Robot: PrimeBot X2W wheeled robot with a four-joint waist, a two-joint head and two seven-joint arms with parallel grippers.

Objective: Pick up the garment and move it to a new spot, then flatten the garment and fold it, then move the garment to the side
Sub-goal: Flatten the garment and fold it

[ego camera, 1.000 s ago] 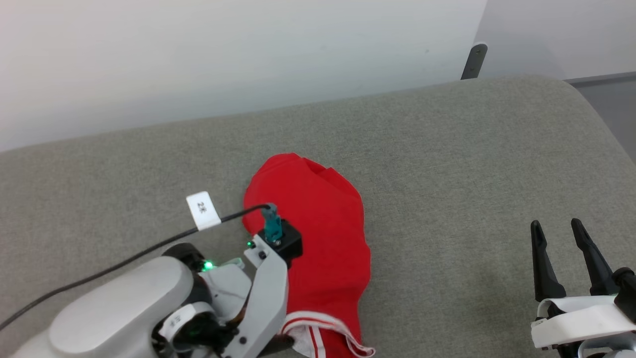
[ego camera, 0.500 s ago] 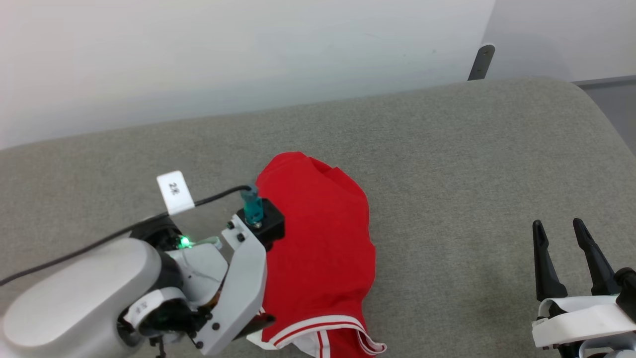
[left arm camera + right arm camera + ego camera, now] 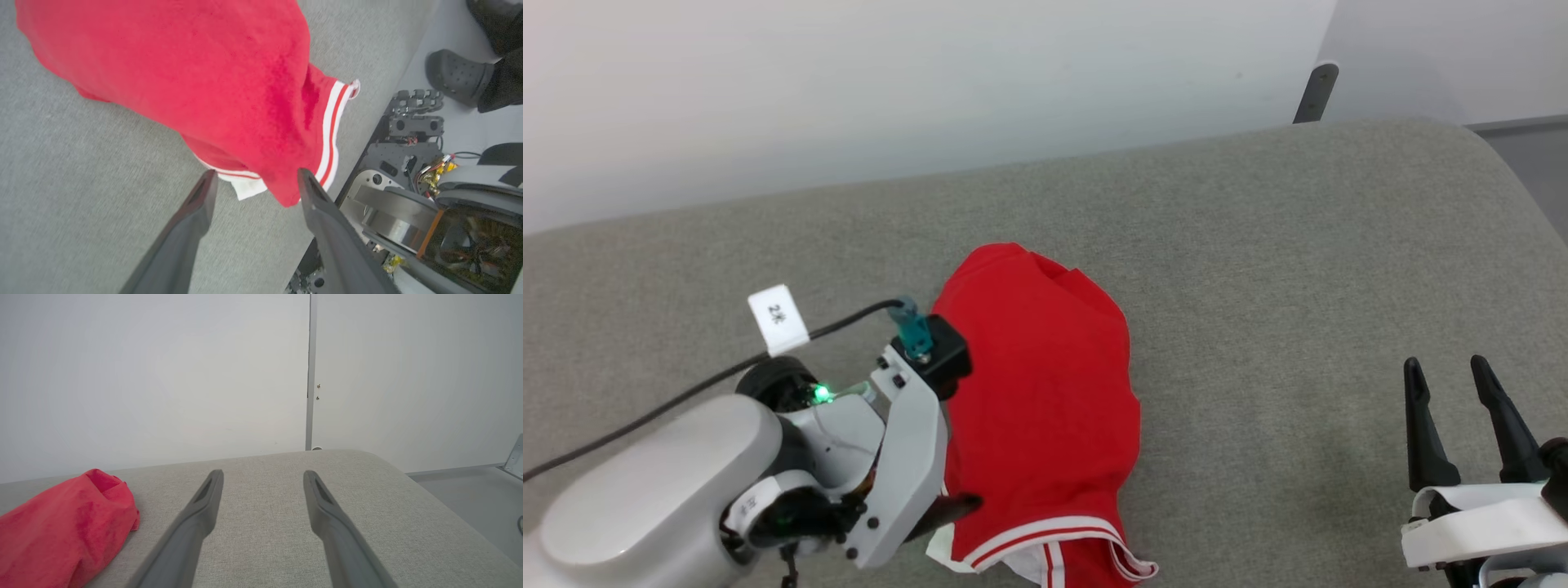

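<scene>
The big grey surface (image 3: pixel 1258 245) holds the bunched-up red garment (image 3: pixel 1045 384) near its middle, the left pincer (image 3: pixel 255 175) hangs wide open at the surface's near edge by the garment's striped hem, and the right pincer (image 3: pixel 1445 364) sits wide open over the surface's right side.

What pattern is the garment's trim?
Red-and-white stripes on the trim, clearest in the left wrist view.
</scene>
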